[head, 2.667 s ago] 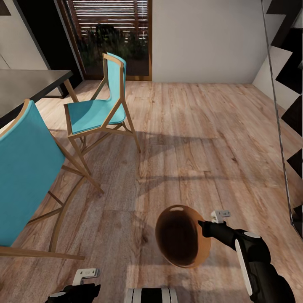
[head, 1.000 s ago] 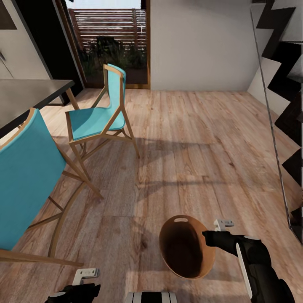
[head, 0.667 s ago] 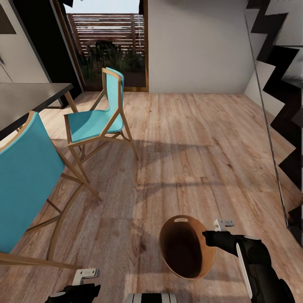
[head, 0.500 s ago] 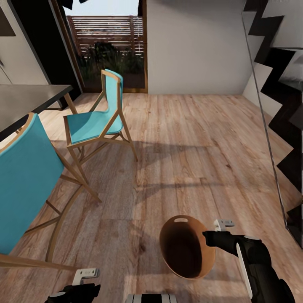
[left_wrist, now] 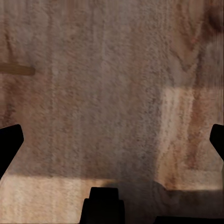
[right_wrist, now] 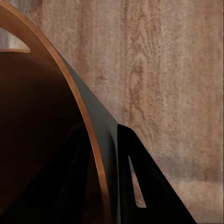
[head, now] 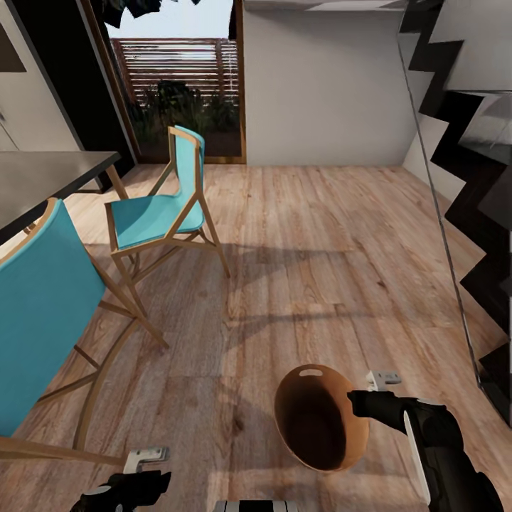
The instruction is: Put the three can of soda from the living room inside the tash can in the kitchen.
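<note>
The tash can [head: 321, 416] hangs tilted above the wood floor [head: 306, 242], our right gripper [head: 353, 402] clamped on its rim; our left gripper [left_wrist: 112, 144] spreads wide, holding nothing.

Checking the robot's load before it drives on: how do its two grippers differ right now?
The right gripper is clamped on the rim of the round brown coppery bin, one finger inside and one outside; the left gripper holds nothing. In the wrist views, the right fingers pinch the wall, while the left fingers stand wide apart over bare wood floor. Both hang low.
</note>
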{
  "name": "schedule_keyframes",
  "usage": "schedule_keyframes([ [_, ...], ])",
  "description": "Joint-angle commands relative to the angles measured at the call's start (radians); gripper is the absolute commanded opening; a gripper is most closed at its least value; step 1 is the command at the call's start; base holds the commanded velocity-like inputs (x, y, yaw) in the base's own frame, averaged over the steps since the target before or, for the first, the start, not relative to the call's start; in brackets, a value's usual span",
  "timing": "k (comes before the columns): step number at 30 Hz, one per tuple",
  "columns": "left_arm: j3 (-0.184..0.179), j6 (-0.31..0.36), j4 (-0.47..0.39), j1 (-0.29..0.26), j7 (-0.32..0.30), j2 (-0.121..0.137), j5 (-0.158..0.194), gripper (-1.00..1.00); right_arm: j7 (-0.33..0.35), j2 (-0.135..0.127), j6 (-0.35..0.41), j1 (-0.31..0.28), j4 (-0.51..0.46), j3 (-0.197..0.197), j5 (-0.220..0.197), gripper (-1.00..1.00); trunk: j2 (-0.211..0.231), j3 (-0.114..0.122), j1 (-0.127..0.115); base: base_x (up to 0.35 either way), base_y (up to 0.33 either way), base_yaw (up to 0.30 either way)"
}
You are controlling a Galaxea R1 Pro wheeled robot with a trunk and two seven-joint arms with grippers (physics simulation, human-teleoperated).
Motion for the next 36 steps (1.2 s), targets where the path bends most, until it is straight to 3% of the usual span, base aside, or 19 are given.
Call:
schedule_keyframes([
  [1,-0.002,-0.001,-0.019,0.000,0.000,0.001,0.000,1.00,0.002,0.000,0.007,0.000,-0.001,-0.001,-0.020,-1.00,0.000,0.002,0.000,0.000,0.000,-0.060],
  [7,-0.011,-0.001,-0.099,0.000,-0.003,0.007,-0.004,1.00,0.004,0.000,0.069,0.000,-0.012,-0.006,-0.018,-1.00,0.000,0.012,0.000,0.000,0.000,-0.061],
  [8,-0.081,0.001,-0.125,-0.001,-0.004,0.005,-0.005,1.00,0.004,-0.001,0.106,0.000,-0.017,-0.008,-0.018,-1.00,0.000,0.013,0.000,0.000,0.000,-0.066],
  [10,-0.132,-0.001,-0.129,-0.007,-0.003,0.004,-0.006,1.00,0.004,-0.003,0.111,0.000,-0.017,-0.012,-0.019,-1.00,0.000,0.017,0.000,0.000,0.000,-0.066],
  [14,-0.204,-0.016,-0.131,-0.036,-0.002,-0.005,-0.006,1.00,0.004,-0.010,0.109,0.000,-0.019,-0.040,-0.019,-1.00,0.000,0.023,0.000,0.000,0.000,-0.067],
  [18,-0.239,-0.010,-0.133,-0.042,0.004,-0.008,-0.016,1.00,0.003,-0.011,0.107,0.000,-0.020,-0.047,-0.019,-1.00,0.000,0.030,0.000,0.000,0.000,-0.067],
  [23,-0.259,0.024,-0.125,-0.043,0.004,-0.011,-0.073,1.00,0.005,-0.013,0.113,0.000,-0.031,-0.051,-0.019,-1.00,0.000,0.038,0.000,0.000,0.000,-0.067],
  [36,-0.261,0.018,-0.115,-0.043,-0.005,-0.015,-0.075,1.00,0.005,-0.012,0.114,0.000,-0.034,-0.053,-0.019,-1.00,0.000,0.059,0.000,0.000,0.000,-0.069],
])
